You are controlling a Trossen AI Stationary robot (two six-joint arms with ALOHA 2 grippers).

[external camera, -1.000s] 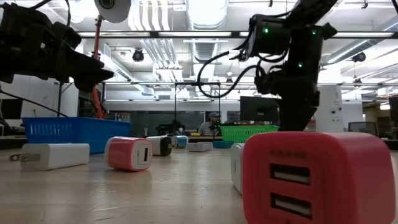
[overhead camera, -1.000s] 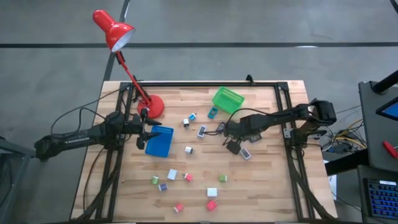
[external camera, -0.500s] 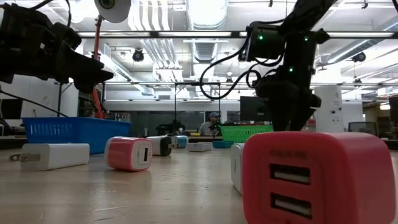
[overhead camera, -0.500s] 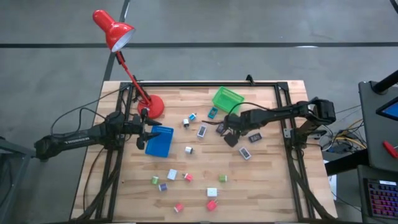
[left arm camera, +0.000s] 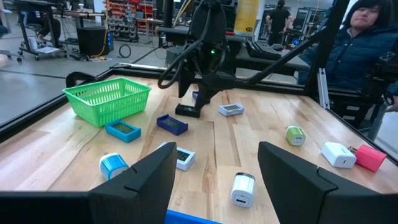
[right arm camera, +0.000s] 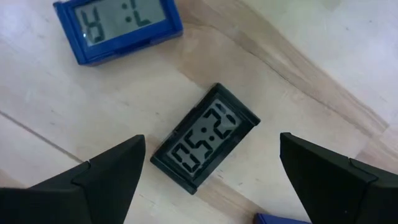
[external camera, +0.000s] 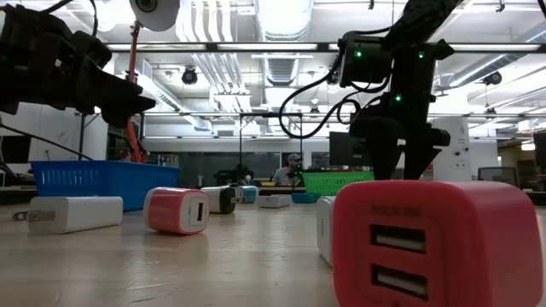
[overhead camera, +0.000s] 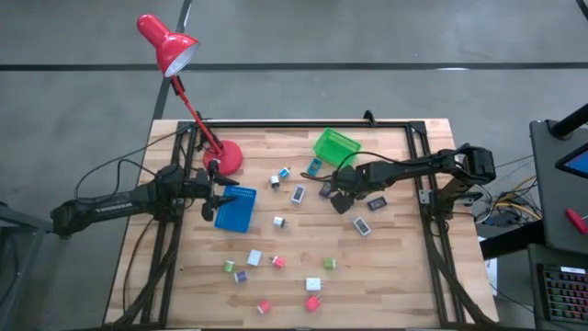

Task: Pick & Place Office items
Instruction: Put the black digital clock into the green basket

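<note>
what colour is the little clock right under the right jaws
Black case with a grey display, clearest in the right wrist view.

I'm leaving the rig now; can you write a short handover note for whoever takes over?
Right gripper: fingers open, empty, hovering over the black clock beside the blue clock, near the green basket.
Left gripper: open, empty, waiting at the blue tray.
Other office items lie scattered on the table; nothing visibly sits in tray or basket.
Left: grasp the black clock, then place everything.
</note>
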